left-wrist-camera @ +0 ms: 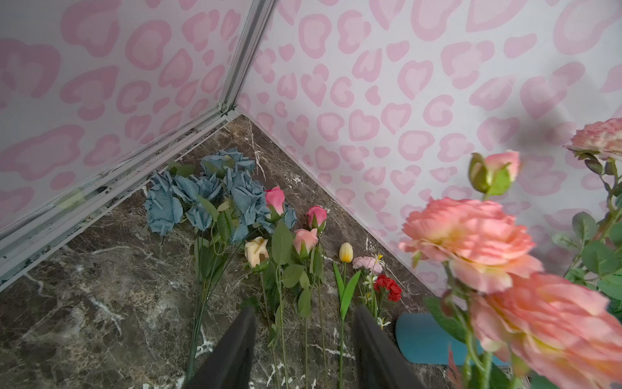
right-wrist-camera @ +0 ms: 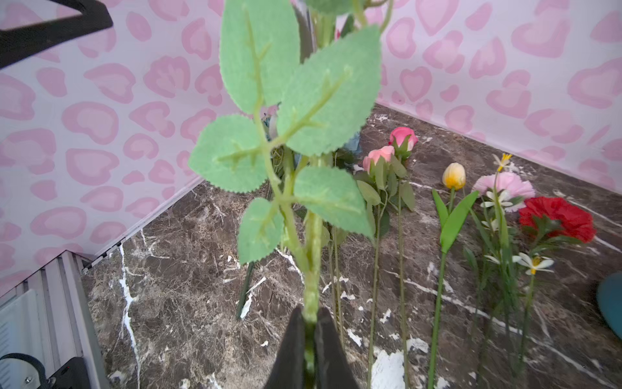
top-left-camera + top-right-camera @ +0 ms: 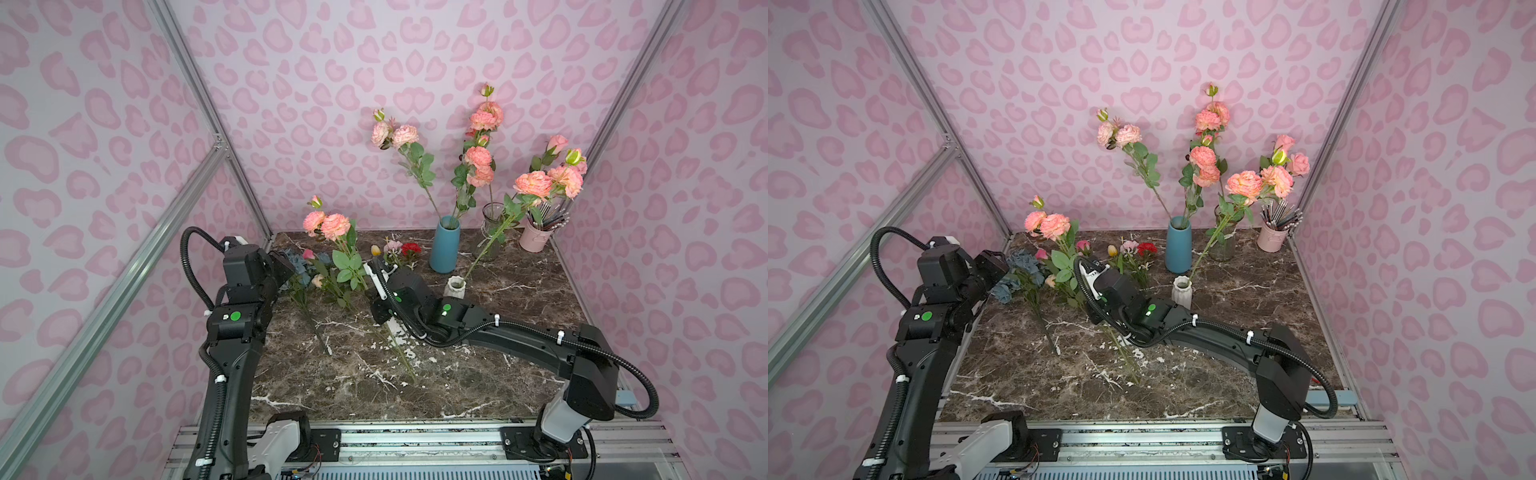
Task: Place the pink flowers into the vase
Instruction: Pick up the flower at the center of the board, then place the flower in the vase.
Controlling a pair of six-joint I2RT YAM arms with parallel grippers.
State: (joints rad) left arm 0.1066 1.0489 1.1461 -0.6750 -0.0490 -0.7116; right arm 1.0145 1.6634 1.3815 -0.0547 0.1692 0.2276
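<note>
My right gripper point(image 2: 310, 316) is shut on the green stem point(image 2: 311, 286) of a spray of pink flowers. Its salmon blooms point(image 3: 328, 224) stand raised over the back left of the table, close in the left wrist view point(image 1: 471, 242). My left gripper point(image 1: 306, 310) is open and holds nothing, above stems lying near the back left corner. Pink rosebuds point(image 1: 304, 239) lie there on the marble. A blue vase point(image 3: 444, 245) holds pink flowers point(image 3: 482, 120). A small white vase point(image 3: 456, 286) holds one leaning pink spray point(image 3: 534, 183). A glass vase point(image 3: 492, 230) stands behind it.
A dusty-blue hydrangea bunch point(image 1: 202, 195), a yellow tulip point(image 2: 453, 175), a pale pink carnation point(image 2: 505, 185) and a red carnation point(image 2: 555, 215) lie along the back wall. A pink cup of pencils point(image 3: 536, 239) stands at the back right corner. Patterned walls close three sides.
</note>
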